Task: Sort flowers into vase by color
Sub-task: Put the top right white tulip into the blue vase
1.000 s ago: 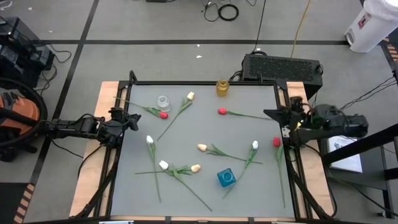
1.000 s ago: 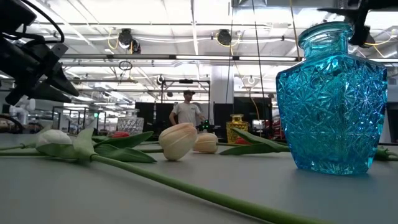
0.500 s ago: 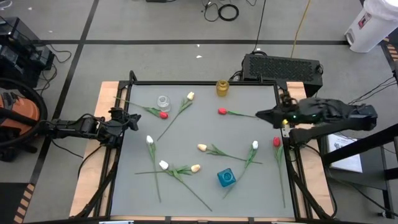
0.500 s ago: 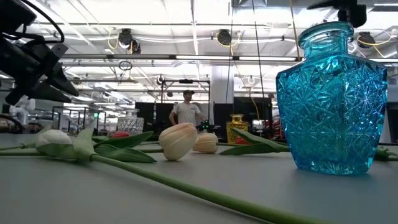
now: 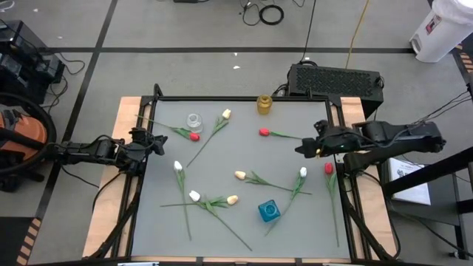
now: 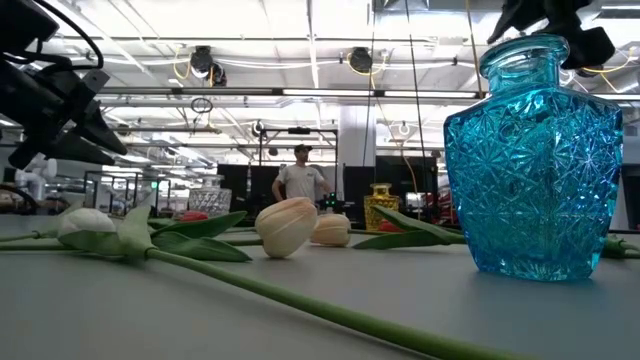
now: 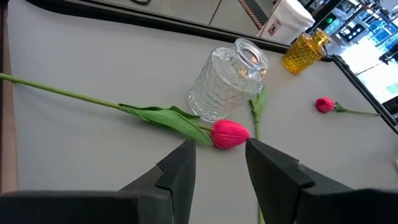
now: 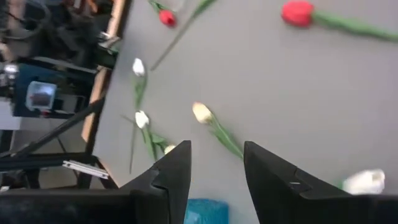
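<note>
Table – all flowers lie loose across it, none sorted; blue vase, clear vase and yellow vase stand empty. Right gripper over the right edge, fingers parted, empty. Left gripper waits at the left edge, open, before a red tulip. Centre offers open room – stems crowd the front

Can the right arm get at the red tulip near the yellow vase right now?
Probably yes. The right gripper is open, empty, beside that red tulip's stem tip, with bare table between them.
</note>
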Tool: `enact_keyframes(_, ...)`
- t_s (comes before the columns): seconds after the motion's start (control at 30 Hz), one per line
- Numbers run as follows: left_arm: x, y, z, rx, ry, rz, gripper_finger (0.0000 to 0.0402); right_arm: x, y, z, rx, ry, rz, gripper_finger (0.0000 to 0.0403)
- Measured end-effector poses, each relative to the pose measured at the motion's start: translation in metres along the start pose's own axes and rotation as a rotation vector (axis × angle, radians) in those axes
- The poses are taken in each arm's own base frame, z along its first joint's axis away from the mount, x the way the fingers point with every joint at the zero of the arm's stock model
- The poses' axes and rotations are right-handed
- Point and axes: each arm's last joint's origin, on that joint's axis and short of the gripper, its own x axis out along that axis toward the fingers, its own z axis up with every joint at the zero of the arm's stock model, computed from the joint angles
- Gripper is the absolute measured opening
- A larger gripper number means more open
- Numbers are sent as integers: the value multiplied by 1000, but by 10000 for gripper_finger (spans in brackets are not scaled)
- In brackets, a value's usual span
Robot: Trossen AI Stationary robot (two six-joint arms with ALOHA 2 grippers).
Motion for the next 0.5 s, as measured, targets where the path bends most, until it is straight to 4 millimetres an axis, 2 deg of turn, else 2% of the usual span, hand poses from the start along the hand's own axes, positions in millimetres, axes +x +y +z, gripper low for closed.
enact_keyframes(0.5,0,0,0,0,0,0,148,42,-2,-32,95,231,-320,139)
